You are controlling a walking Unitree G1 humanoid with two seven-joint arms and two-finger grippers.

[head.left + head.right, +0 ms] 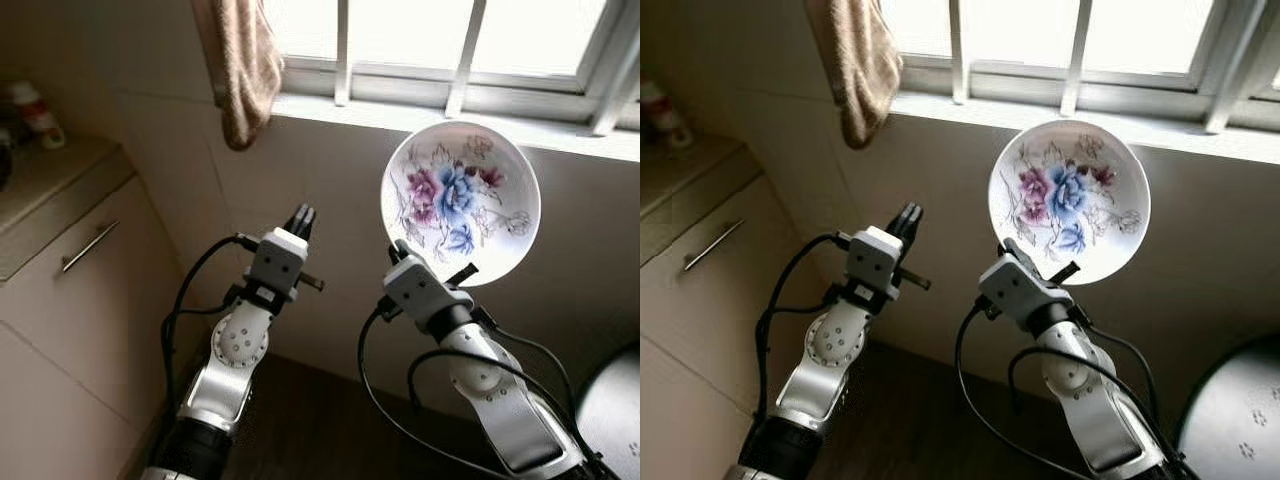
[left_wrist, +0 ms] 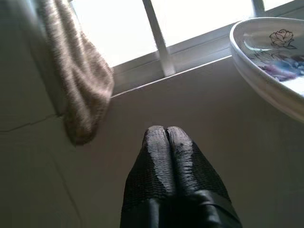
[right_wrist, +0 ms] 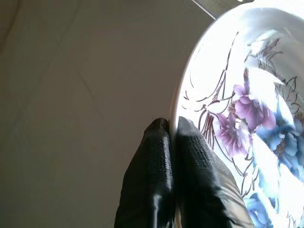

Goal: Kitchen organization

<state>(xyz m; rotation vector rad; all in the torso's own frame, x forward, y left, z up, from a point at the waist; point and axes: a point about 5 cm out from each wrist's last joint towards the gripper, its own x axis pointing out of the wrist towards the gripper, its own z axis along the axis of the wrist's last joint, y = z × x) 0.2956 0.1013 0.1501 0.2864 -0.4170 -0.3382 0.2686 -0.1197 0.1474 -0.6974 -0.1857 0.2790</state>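
Observation:
A white bowl (image 1: pixel 461 201) painted with blue and purple flowers is held up on edge in front of the wall below the window, its inside facing me. My right gripper (image 3: pixel 172 124) is shut on the bowl's (image 3: pixel 247 118) lower rim, one finger on each side. My left gripper (image 1: pixel 302 218) is raised to the left of the bowl, shut and holding nothing; its fingertips (image 2: pixel 164 133) press together, with the bowl's rim (image 2: pixel 266 76) off to one side.
A beige towel (image 1: pixel 243 60) hangs beside the barred window (image 1: pixel 450 40) above a sill. A cabinet with a metal drawer handle (image 1: pixel 88 246) and a countertop holding a small bottle (image 1: pixel 36 113) stands at the left. A dark round object (image 1: pixel 1240 415) sits at the lower right.

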